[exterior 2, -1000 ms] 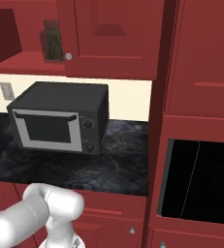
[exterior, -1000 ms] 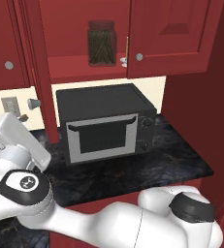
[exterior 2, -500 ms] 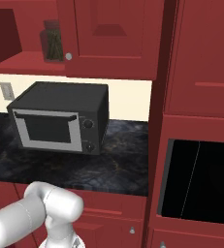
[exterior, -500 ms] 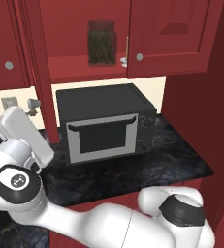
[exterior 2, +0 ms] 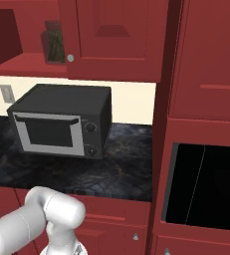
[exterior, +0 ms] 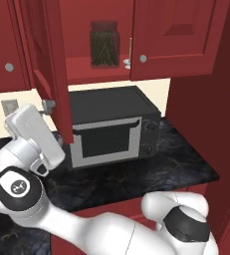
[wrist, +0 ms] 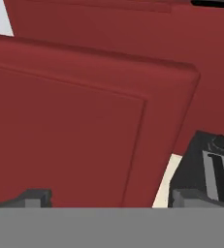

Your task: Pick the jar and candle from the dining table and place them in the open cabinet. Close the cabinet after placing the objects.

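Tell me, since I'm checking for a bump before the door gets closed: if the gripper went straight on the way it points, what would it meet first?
Most likely the cabinet's open door: its red panel spans the space ahead of the open gripper. The gap is hard to judge.

- The jar [exterior: 105, 44] is clear, glossy glass with a dark lid.
- The cabinet [exterior: 49, 69] is smooth, matt red painted wood; its knobs [exterior: 143, 59] are shiny metal.
- The surface [exterior 2: 111, 167] is dark, veined, polished stone.
- The microwave [exterior: 111, 125] is matt black.
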{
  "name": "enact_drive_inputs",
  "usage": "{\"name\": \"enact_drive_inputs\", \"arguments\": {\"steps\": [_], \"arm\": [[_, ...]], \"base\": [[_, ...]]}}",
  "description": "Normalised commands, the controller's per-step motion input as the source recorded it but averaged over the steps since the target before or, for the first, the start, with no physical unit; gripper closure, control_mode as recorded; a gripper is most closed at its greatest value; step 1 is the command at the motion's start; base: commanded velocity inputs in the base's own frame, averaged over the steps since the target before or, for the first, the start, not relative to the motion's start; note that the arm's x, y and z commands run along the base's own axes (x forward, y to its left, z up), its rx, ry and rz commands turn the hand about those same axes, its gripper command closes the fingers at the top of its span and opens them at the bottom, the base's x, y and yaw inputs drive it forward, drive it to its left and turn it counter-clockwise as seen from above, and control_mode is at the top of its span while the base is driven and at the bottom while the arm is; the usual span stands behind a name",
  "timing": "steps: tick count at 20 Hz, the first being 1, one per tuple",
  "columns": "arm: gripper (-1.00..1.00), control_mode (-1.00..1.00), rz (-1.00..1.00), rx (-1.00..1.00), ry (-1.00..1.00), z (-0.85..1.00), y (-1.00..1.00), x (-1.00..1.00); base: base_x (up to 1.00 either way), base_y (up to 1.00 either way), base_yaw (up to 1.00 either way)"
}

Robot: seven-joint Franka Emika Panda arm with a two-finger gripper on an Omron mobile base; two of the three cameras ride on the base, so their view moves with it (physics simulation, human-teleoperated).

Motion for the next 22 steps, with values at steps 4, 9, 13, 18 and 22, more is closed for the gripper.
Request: {"name": "enact_drive_inputs", "arguments": {"steps": [4, 9, 13, 18, 22], "arm": [[-1.00, -1.00, -0.02, 0.00, -0.08, 0.25, -0.46, -0.21], [-1.00, -1.00, 0.00, 0.00, -0.08, 0.16, -0.56, -0.19], [-1.00, -1.00, 0.00, 0.00, -0.05, 0.16, -0.59, -0.04], [-1.00, -1.00, 0.01, 0.00, 0.00, 0.22, -0.55, 0.05], [-1.00, -1.00, 0.08, 0.01, 0.00, 0.18, -0.47, 0.27]], "base": [[0.00, 0.00, 0.00], [0.00, 0.00, 0.00], [0.00, 0.00, 0.00], [0.00, 0.00, 0.00], [0.00, 0.00, 0.00]]}}
